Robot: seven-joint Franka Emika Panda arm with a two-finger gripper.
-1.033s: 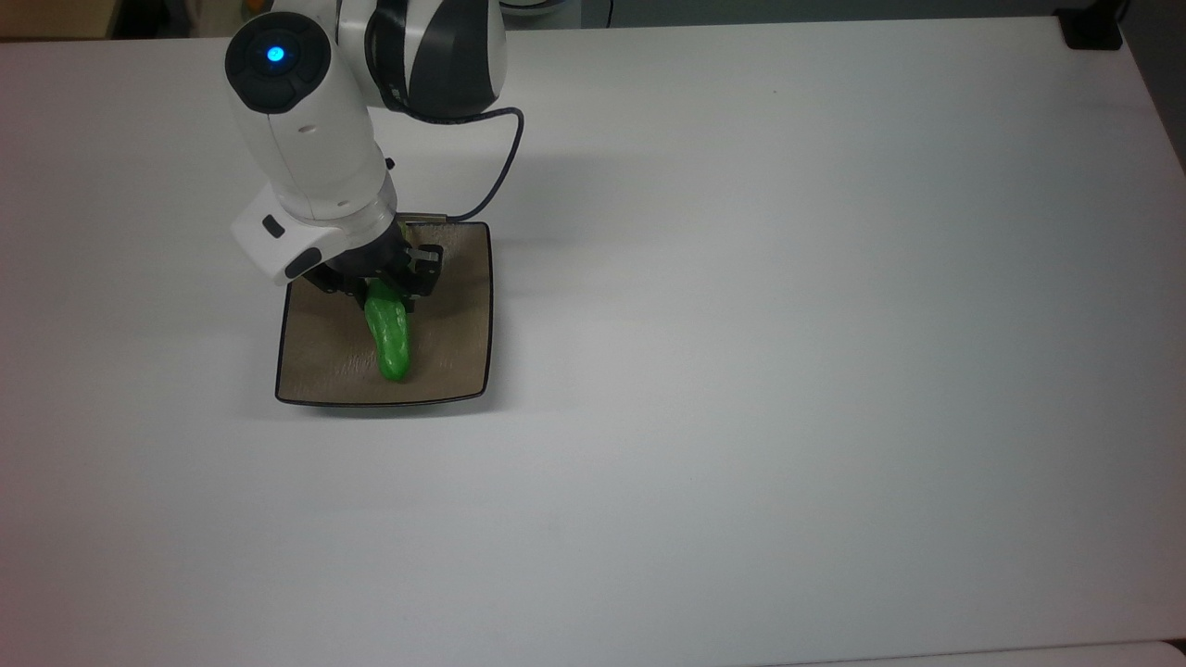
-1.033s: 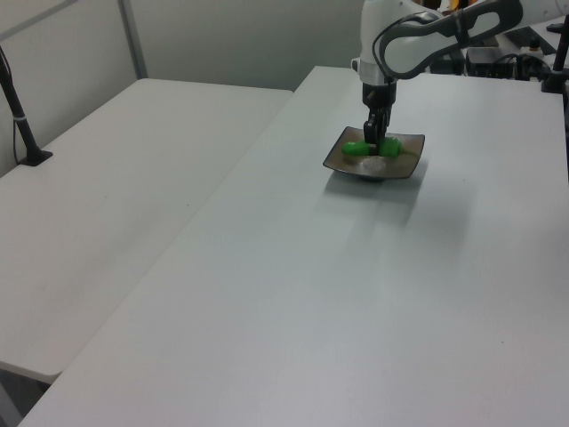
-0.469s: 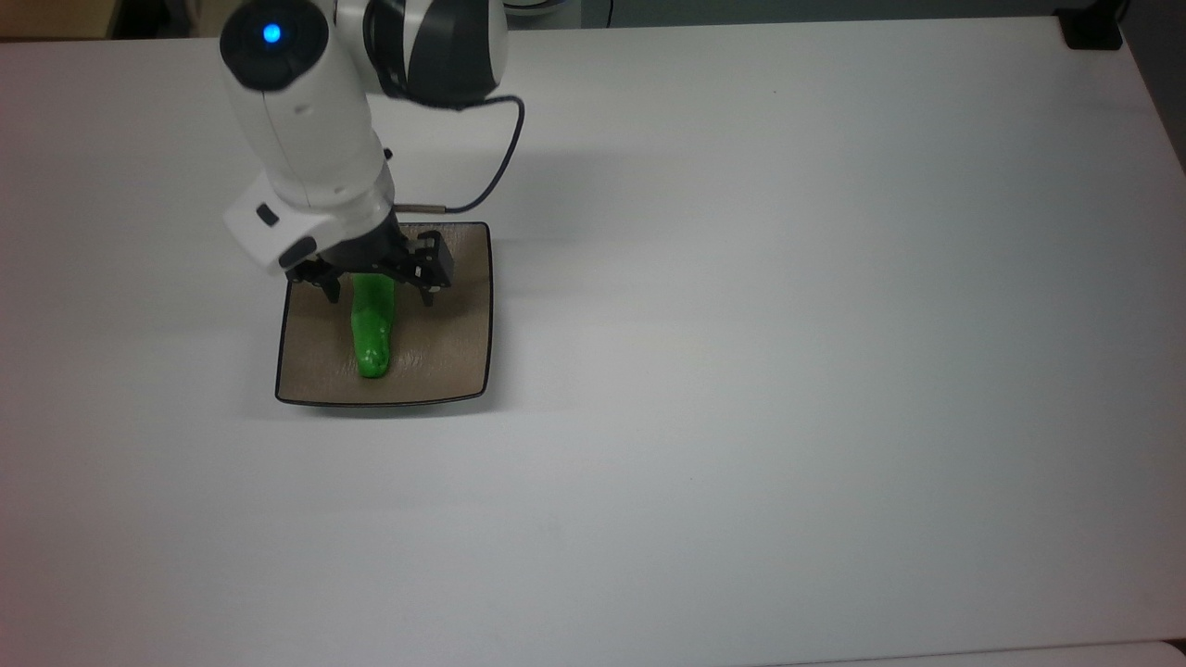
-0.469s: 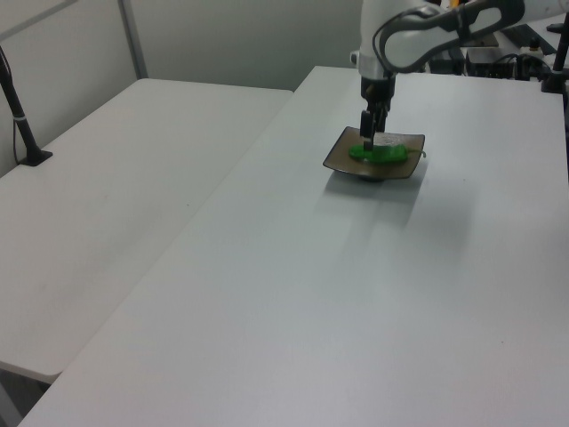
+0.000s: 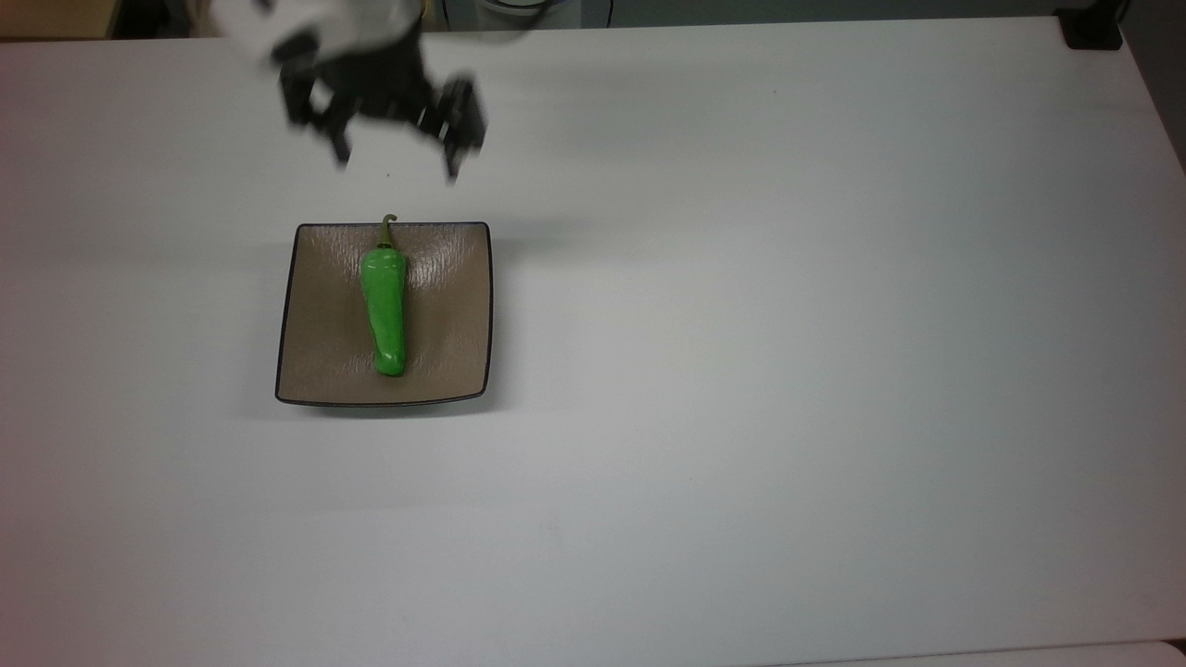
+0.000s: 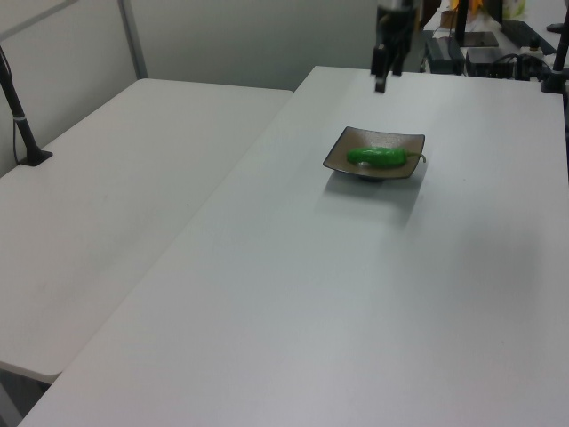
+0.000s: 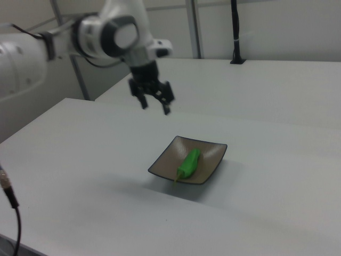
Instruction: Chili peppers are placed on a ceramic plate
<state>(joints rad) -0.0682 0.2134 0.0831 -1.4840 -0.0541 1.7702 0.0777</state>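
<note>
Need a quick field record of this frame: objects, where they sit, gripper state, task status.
pepper: one green chili pepper, lying flat, nothing gripping it
pepper location: on the ceramic plate, near its middle, stem toward the top view's top
plate location: on the white table, in the top view's left half
gripper: gripper raised above the table, beyond the plate's stem-side edge, jaws apart and empty
task status: pepper is on the plate; placement looks done
</note>
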